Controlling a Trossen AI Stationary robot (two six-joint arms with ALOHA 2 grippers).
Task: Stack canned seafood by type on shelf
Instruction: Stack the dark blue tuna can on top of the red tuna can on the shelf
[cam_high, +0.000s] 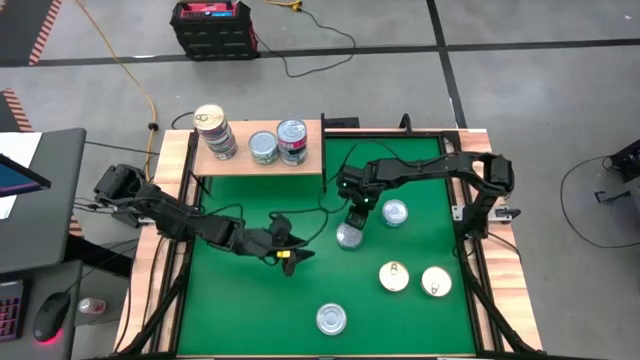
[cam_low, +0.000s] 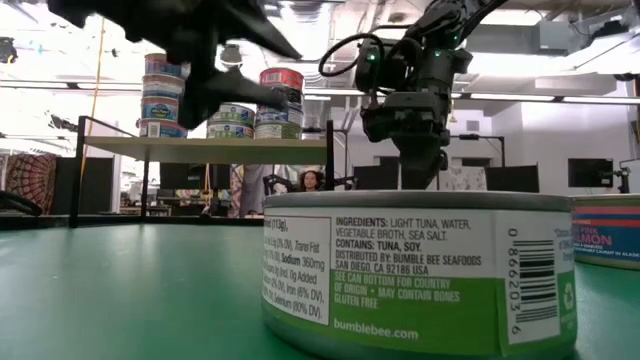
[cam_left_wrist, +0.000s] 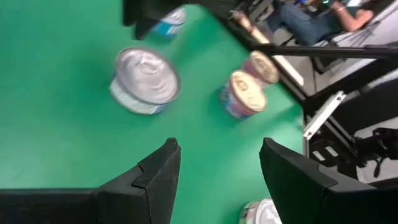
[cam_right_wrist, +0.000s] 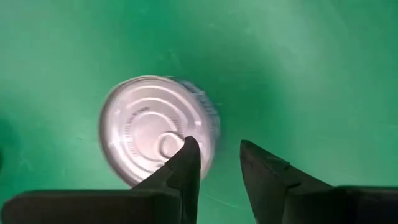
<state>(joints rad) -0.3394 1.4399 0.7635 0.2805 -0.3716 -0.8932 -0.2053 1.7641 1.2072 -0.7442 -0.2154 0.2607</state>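
Right gripper (cam_right_wrist: 216, 163) hangs over a silver tin (cam_right_wrist: 149, 127), jaws parted and empty, pickup in hand, needing to centre and descend; left gripper (cam_left_wrist: 217, 168) moves part open.

bare green mat (cam_high: 250, 300) lies open before the left pincer (cam_high: 290, 252); round silver-lidded tins (cam_high: 331, 319) and gold-lidded tins (cam_high: 394, 276) dot the right half.

Silver-lid tins (cam_high: 331, 319) on green mat (cam_high: 260, 300), pale-wood shelf (cam_high: 240, 160)
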